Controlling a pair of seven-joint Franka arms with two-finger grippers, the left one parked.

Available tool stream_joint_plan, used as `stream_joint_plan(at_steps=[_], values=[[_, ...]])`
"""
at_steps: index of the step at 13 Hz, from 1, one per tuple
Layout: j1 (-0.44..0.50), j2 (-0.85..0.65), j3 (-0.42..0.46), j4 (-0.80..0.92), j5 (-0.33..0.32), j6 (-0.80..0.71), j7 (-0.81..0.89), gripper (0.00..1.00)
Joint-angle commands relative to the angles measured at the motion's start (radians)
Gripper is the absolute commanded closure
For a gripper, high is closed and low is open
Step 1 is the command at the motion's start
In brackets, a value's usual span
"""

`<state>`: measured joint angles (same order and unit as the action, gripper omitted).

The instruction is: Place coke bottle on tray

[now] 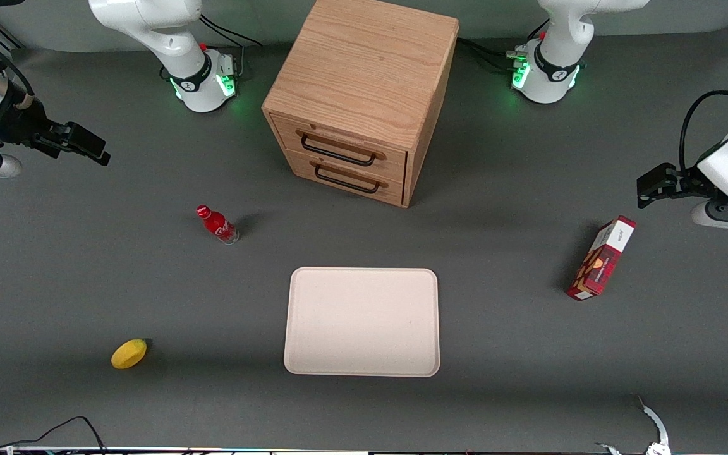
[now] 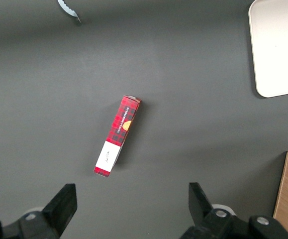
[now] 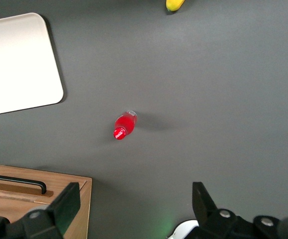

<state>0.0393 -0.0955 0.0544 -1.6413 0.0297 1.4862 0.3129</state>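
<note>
The coke bottle (image 1: 217,224) stands upright on the grey desk (image 1: 54,272), untouched and apart from everything else; its red cap, white script and clear base show in the front view, and from the right wrist view the coke bottle (image 3: 124,125) is seen from above, cap toward the camera. The tray (image 1: 362,321) lies flat on the desk, nearer to the front camera than the bottle and nearer the middle of the desk, well apart from it, with nothing on its pale surface. A corner of the tray (image 3: 22,62) also shows in the right wrist view. The end effector (image 1: 89,146) of the working arm hangs in the air at the working arm's end of the desk, farther from the front camera than the bottle and well apart from it, holding nothing. In the right wrist view the end effector (image 3: 134,206) has its two dark fingers (image 3: 66,203) spread wide, released, with bare desk between them. A wooden cabinet (image 1: 359,95) with two drawers and dark handles stands farther from the front camera than the tray. A yellow lemon-like fruit (image 1: 129,353) rests on the desk nearer the front camera than the bottle. A red rectangular carton (image 1: 601,258) lies toward the parked arm's end of the desk.
</note>
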Motion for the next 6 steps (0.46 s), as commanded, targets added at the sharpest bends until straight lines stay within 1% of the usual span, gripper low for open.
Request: stream_joint_plan(at_steps=[1, 4, 5, 6], values=[[0.008, 0.017, -0.007, 0.040, 0.022, -0.030, 0.015, 0.00], [0.011, 0.031, -0.001, 0.017, 0.024, -0.030, 0.009, 0.00], [0.014, 0.036, 0.013, -0.020, 0.025, -0.012, 0.015, 0.00], [0.014, 0.040, 0.043, -0.088, 0.032, 0.044, 0.015, 0.00]])
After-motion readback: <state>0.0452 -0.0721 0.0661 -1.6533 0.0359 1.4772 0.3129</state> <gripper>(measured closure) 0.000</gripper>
